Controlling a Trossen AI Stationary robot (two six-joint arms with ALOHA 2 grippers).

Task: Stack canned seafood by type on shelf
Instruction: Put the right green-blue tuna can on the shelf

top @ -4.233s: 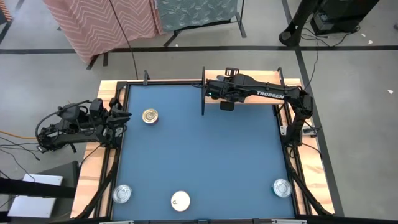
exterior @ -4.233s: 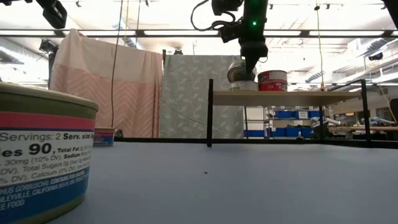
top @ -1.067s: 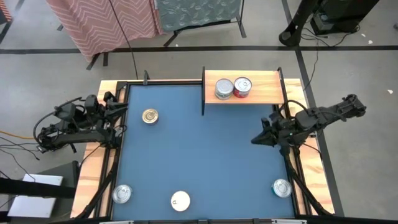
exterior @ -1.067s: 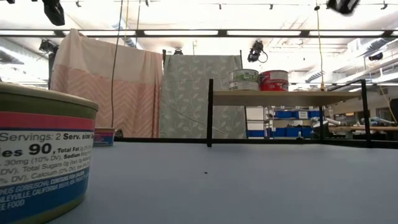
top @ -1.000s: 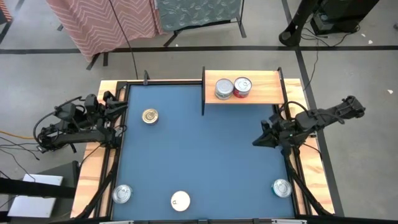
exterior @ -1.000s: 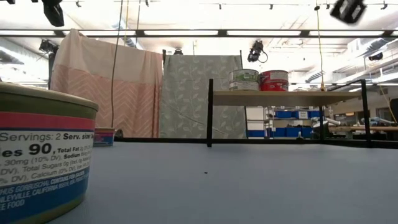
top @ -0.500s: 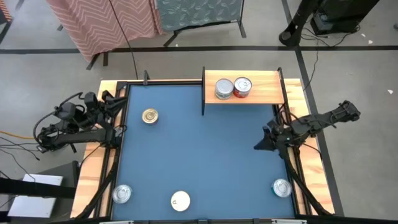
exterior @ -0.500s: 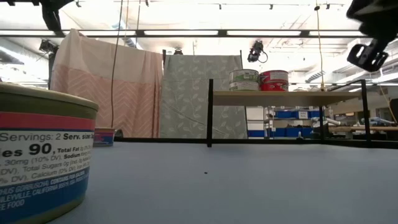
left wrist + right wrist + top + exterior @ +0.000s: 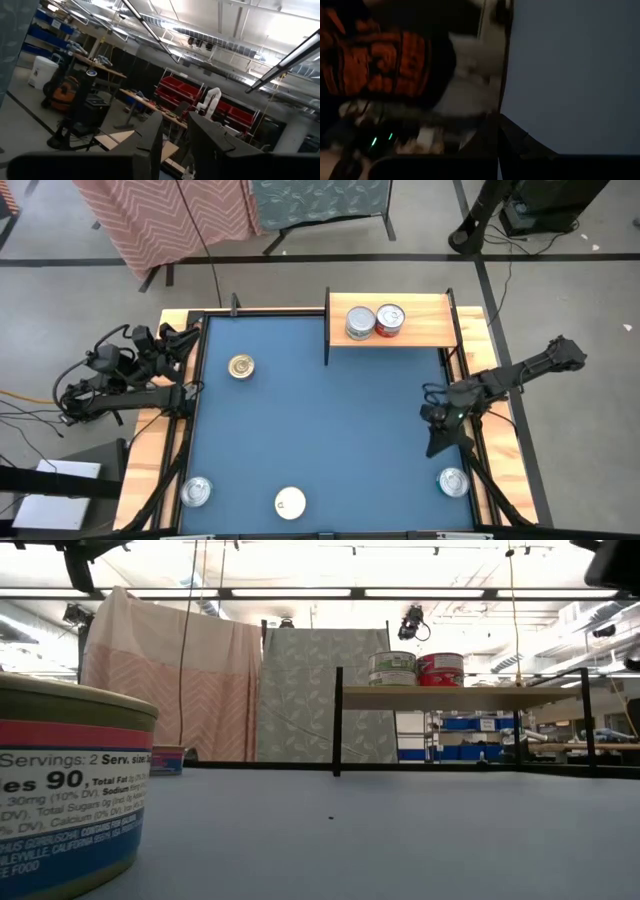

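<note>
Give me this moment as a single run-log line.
right gripper: over table near silver-lidded tin | left gripper: open, parked at table's left edge | light-wood shelf: holds silver-lidded two-tin stack touching red-labelled two-tin stack

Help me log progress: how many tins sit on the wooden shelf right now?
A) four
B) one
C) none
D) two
A: the high and low views show the shelf holding four tins in two stacks side by side, a silver-lidded stack and a red-sided stack.

The blue table [image 9: 320, 430] lies open mid-field; tins sit at its edges, the shelf [image 9: 425, 330] at back.
</note>
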